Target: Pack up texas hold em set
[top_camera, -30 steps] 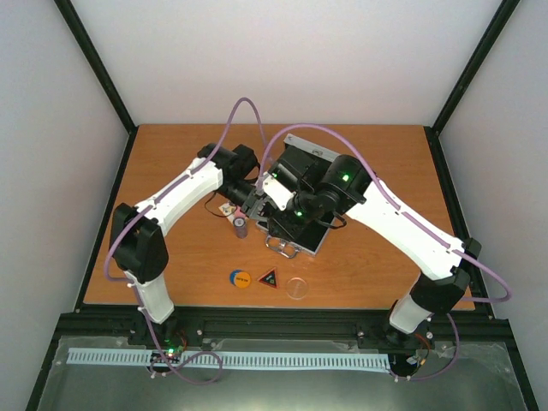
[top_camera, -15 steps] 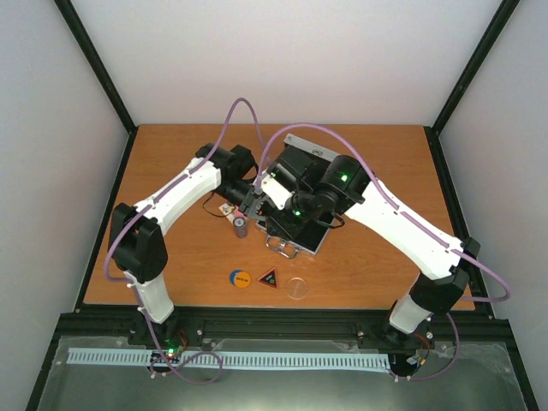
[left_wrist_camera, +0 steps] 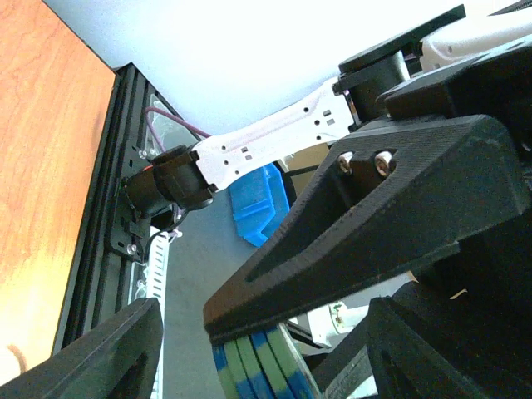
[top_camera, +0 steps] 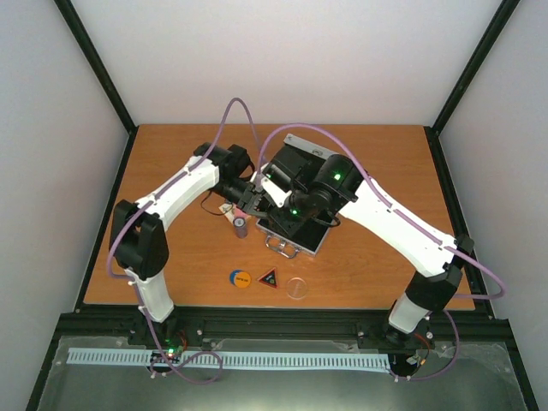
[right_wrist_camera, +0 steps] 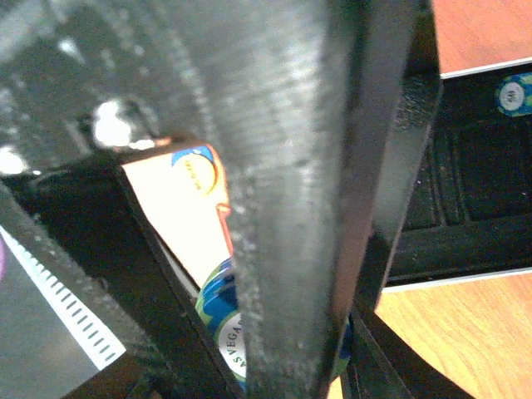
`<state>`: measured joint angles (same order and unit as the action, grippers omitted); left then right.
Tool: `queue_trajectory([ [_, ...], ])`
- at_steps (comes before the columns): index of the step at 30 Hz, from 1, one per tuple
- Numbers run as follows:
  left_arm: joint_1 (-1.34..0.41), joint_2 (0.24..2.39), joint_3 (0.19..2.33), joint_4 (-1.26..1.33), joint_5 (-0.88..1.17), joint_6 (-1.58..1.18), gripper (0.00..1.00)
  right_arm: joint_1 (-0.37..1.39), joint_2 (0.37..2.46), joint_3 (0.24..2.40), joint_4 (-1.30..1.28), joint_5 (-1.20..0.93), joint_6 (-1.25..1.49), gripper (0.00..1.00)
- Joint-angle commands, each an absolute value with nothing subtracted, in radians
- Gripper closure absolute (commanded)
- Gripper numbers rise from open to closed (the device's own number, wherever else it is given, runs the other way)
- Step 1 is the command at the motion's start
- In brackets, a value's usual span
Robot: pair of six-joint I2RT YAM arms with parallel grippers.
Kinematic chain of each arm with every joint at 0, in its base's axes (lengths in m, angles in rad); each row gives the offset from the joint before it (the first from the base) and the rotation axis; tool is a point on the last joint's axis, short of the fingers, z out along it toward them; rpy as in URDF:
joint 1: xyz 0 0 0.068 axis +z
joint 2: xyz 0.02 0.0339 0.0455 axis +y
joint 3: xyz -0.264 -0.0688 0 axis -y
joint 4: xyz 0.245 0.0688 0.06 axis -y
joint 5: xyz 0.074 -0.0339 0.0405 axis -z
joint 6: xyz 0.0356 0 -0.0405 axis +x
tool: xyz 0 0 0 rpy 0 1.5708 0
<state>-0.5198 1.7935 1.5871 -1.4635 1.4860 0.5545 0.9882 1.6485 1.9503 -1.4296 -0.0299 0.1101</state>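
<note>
The silver case point(top_camera: 301, 242) lies open mid-table, its black lining point(right_wrist_camera: 474, 191) holding one chip point(right_wrist_camera: 515, 93). My right gripper point(top_camera: 272, 193) hangs over the case's left edge, shut on a short stack of green-blue poker chips point(right_wrist_camera: 218, 316), with a pink-white card pack point(right_wrist_camera: 179, 212) to its left. My left gripper point(top_camera: 249, 195) meets it from the left; its fingers point(left_wrist_camera: 108, 349) stand wide apart on either side of the same chips point(left_wrist_camera: 258, 366). Another chip stack point(top_camera: 241, 226) stands on the table. The orange disc point(top_camera: 240, 278), black-red triangle point(top_camera: 269, 278) and clear disc point(top_camera: 297, 288) lie near the front.
The case's handle point(top_camera: 281, 247) points towards the front. The case lid point(top_camera: 304, 154) stands raised at the back. Purple cables point(top_camera: 257, 141) loop above both wrists. A black frame rail point(top_camera: 257, 321) runs along the table's near edge.
Both grippers have moved slightly back, staying close to each other over the case's left edge. Things on the table have not moved.
</note>
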Motion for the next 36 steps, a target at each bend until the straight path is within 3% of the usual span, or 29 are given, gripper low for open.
queue_trajectory([
  [1, -0.557, 1.751, 1.628, -1.639, 1.688, 0.626, 0.31, 0.899, 1.705, 1.969, -1.449, 0.421, 0.189, 0.97],
  [36, -0.557, 1.825, 1.735, -1.639, 1.636, 0.569, 0.42, 0.891, 1.816, 2.075, -1.439, 0.424, 0.18, 0.97],
])
